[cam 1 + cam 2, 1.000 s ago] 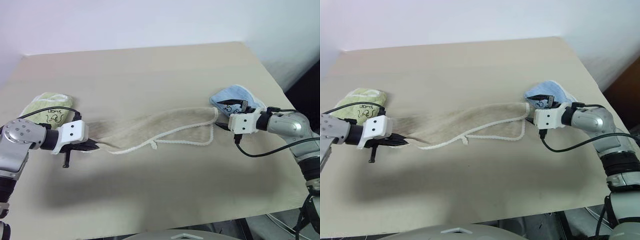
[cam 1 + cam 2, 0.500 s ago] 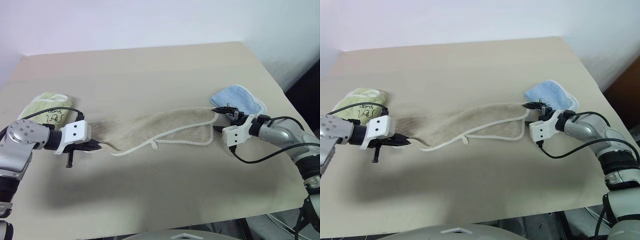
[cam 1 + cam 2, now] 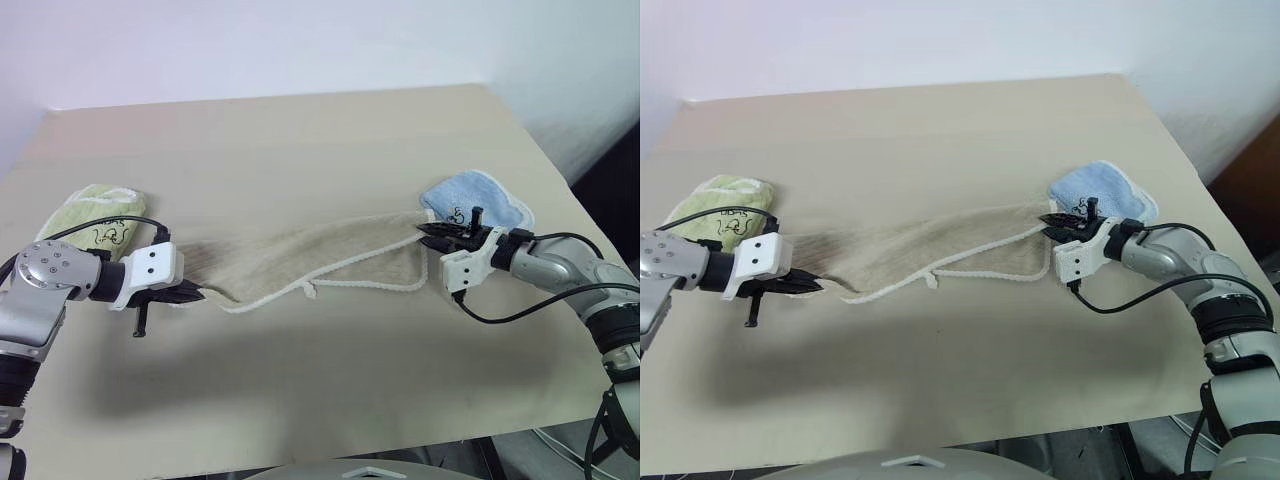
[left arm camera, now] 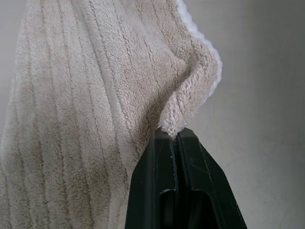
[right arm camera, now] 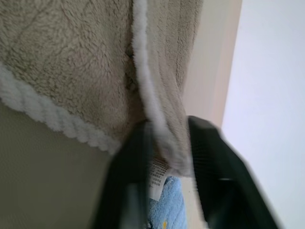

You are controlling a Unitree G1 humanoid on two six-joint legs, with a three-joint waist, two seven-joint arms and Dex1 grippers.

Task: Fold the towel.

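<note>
The beige towel (image 3: 300, 255) with white corded trim lies stretched in a long band across the middle of the table, sagging between my two grippers. My left gripper (image 3: 195, 294) is shut on its left end; the left wrist view shows a pinch of the towel (image 4: 95, 95) between the closed tips of that gripper (image 4: 174, 133). At the right end, my right gripper (image 3: 425, 231) is still closing over the corner. In the right wrist view the trimmed edge of the towel (image 5: 71, 57) sits between the parted fingers of the right gripper (image 5: 167, 129).
A light green towel with printed letters (image 3: 95, 215) lies bunched at the table's left side, behind my left arm. A light blue towel (image 3: 480, 200) sits just behind my right gripper. The tan table (image 3: 300, 140) stretches back to a white wall; its right edge is near my right arm.
My right gripper rolled, sank slightly and went from wide open to partly closed around the towel's right corner. The left gripper kept still with its hold.
</note>
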